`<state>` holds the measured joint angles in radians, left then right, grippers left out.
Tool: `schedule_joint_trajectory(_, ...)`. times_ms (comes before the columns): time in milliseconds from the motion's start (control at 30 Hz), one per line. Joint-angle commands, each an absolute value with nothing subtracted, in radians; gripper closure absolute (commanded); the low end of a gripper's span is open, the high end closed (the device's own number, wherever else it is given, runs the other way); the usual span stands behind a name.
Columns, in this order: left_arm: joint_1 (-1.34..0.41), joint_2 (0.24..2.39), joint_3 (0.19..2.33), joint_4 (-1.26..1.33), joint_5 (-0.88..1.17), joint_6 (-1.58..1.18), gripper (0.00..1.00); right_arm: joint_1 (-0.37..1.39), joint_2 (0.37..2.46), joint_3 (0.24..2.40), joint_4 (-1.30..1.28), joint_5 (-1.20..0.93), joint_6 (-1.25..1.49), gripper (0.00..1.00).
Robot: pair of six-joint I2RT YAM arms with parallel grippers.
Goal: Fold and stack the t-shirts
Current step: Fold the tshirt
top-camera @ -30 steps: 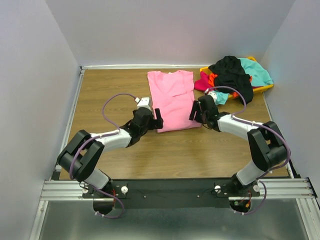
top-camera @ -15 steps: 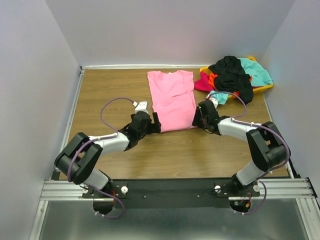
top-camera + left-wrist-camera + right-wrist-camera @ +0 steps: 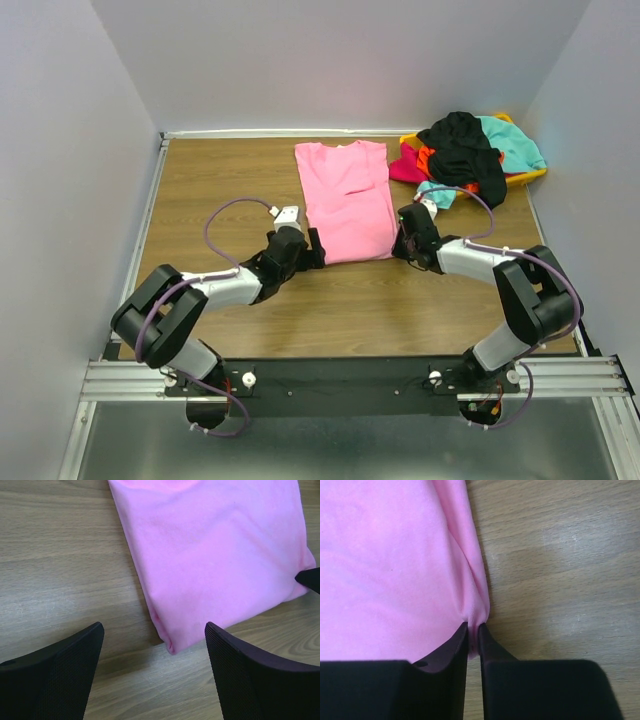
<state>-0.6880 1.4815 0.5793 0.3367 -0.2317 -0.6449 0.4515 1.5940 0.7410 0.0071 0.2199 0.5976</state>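
closer in than a second ago, the right claw pinches the near right corner of the pink t-shirt lying flat on the surface, while the left claw spreads wide astride its near left corner.

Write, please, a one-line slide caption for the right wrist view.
Right gripper shut on a corner of the pink t-shirt, which lies on the wooden table.
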Motion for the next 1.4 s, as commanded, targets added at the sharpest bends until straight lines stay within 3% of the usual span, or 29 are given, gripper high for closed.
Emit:
schedule_joint_trajectory(0, -0.701, 1.509, 0.597, 0.348, -0.287, -0.667, 0.14, 0.449, 1.580, 0.715, -0.012, 0.207, 0.600, 0.83)
schedule_joint_trajectory(100, -0.710, 1.542, 0.618, 0.344, -0.298, -0.672, 0.23, 0.449, 1.580, 0.715, -0.011, 0.202, 0.597, 0.85)
schedule_joint_trajectory(367, -0.738, 1.609, 0.655, 0.330, -0.316, -0.687, 0.35, 0.449, 1.585, 0.715, -0.008, 0.196, 0.589, 0.85)
schedule_joint_trajectory(500, -0.747, 1.626, 0.672, 0.308, -0.324, -0.692, 0.50, 0.449, 1.586, 0.715, -0.008, 0.193, 0.584, 0.85)
schedule_joint_trajectory(700, -0.765, 1.640, 0.663, 0.295, -0.319, -0.710, 0.53, 0.449, 1.580, 0.715, -0.008, 0.190, 0.583, 0.85)
schedule_joint_trajectory(767, -0.773, 1.649, 0.655, 0.288, -0.321, -0.724, 0.60, 0.448, 1.578, 0.713, -0.008, 0.187, 0.584, 0.85)
schedule_joint_trajectory(900, -0.778, 1.660, 0.643, 0.293, -0.324, -0.741, 0.62, 0.449, 1.574, 0.713, -0.009, 0.184, 0.584, 0.86)
schedule_joint_trajectory(1033, -0.782, 1.686, 0.649, 0.296, -0.319, -0.741, 0.78, 0.449, 1.571, 0.715, -0.008, 0.178, 0.584, 0.87)
schedule_joint_trajectory(1067, -0.784, 1.689, 0.650, 0.296, -0.319, -0.742, 0.93, 0.449, 1.565, 0.713, -0.008, 0.176, 0.584, 0.89)
schedule_joint_trajectory(1133, -0.785, 1.693, 0.649, 0.298, -0.319, -0.739, 1.00, 0.448, 1.559, 0.712, -0.008, 0.176, 0.583, 0.93)
schedule_joint_trajectory(1200, -0.784, 1.695, 0.644, 0.301, -0.319, -0.732, 1.00, 0.449, 1.542, 0.712, -0.008, 0.170, 0.578, 0.99)
schedule_joint_trajectory(1367, -0.785, 1.626, 0.632, 0.276, -0.347, -0.706, 1.00, 0.449, 1.474, 0.696, -0.008, 0.141, 0.569, 0.99)
